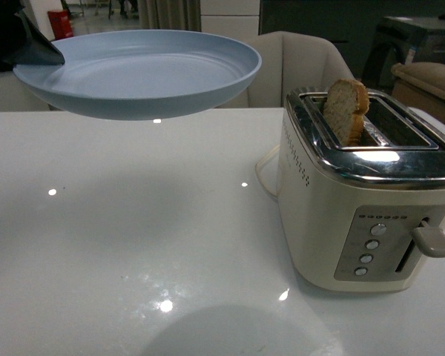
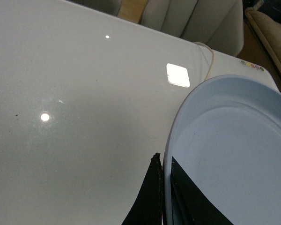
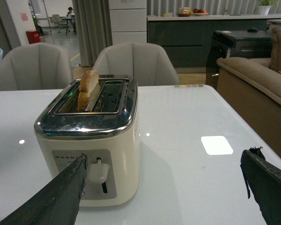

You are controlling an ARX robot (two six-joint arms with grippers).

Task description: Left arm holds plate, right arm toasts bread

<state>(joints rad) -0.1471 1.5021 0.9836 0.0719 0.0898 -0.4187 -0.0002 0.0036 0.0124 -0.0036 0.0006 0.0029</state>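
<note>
Blue plate [image 1: 141,74] aloft; bread [image 1: 346,110] upright in toaster [image 1: 334,215].

Your left hand [image 2: 164,161] clamps the pale blue plate [image 2: 234,140] by its rim, one black finger inside and one outside. The glossy white table [image 2: 84,93] stretches ahead of the hand.

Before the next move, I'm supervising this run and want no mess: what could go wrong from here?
1. The left gripper pinches the pale blue plate only at its rim, in the air above the table; it may tilt or slip.
2. The bread slice pokes from a slot of the toaster, well apart from the plate; it might drop in transfer.
3. The open right gripper sits in front of the toaster, well above its lever; it could bump the lever.
</note>
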